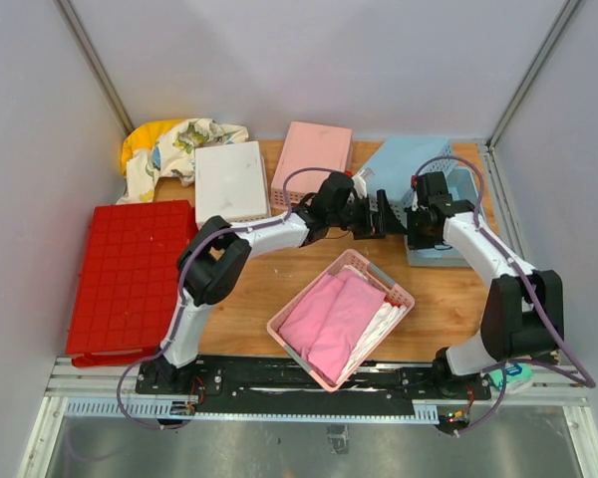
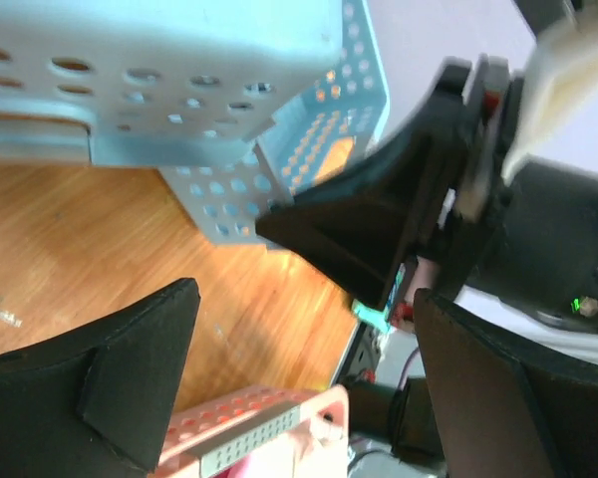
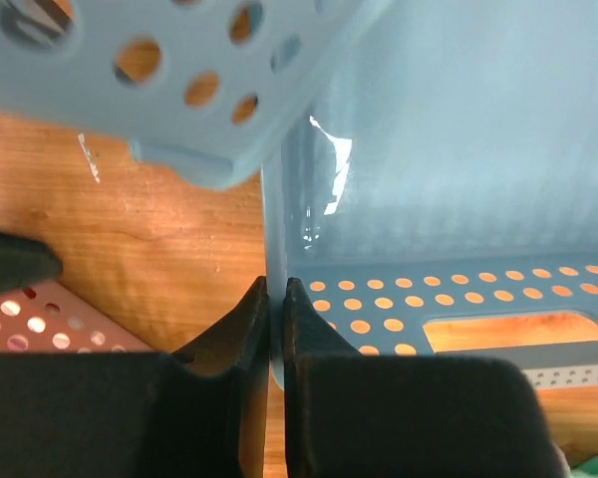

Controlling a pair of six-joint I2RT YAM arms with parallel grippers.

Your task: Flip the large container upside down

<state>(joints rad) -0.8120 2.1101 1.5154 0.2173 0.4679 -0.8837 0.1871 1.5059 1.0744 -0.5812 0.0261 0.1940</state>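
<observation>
1. While right gripper (image 3: 275,291) pinches light-blue basket (image 3: 448,179) wall, 2 o'clock, left gripper (image 2: 304,309) gapes wide, empty.
2. Target large container (image 1: 130,274): that basket, in right gripper.
3. This grip is on the correct bin.

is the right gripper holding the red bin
No, the right gripper is pinched shut on the thin wall of a light-blue basket, while the red bin lies far off to the left.

Left tool (image 2: 309,390) spread wide; right tool (image 3: 275,299) pinched closed; both arms extended forward.
</observation>
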